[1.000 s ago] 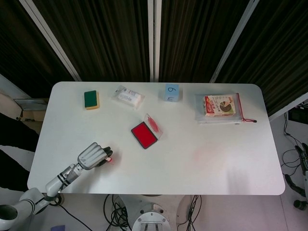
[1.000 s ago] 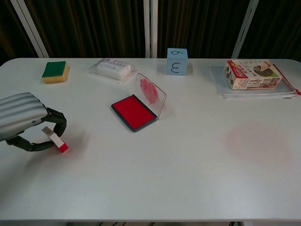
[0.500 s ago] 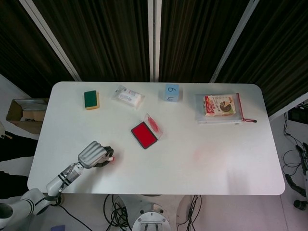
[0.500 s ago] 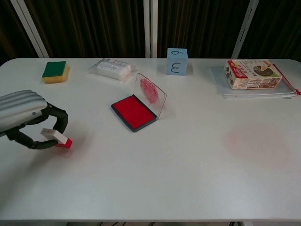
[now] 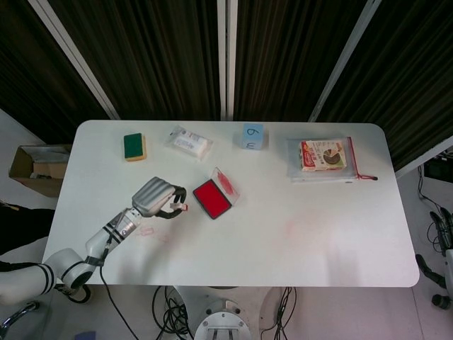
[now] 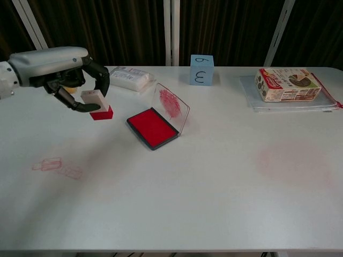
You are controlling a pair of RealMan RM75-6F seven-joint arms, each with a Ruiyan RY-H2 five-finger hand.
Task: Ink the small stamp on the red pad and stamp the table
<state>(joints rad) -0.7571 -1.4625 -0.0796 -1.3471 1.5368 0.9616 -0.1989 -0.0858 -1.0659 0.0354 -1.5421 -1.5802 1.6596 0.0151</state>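
Note:
My left hand holds the small stamp, a white block with a red base, in the air just left of the red ink pad. The pad lies open, its clear lid propped up on the right side and smeared with red. Two faint red stamp prints mark the table at the near left. My right hand shows only at the right edge of the head view.
Along the far edge sit a green and yellow sponge, a plastic packet, a blue cube and a printed box on a clear pouch. A faint pink smudge stains the table on the right.
My left hand lifted the stamp off the near left of the table and carried it up and right toward the ink pad. Red prints now show where it stood.

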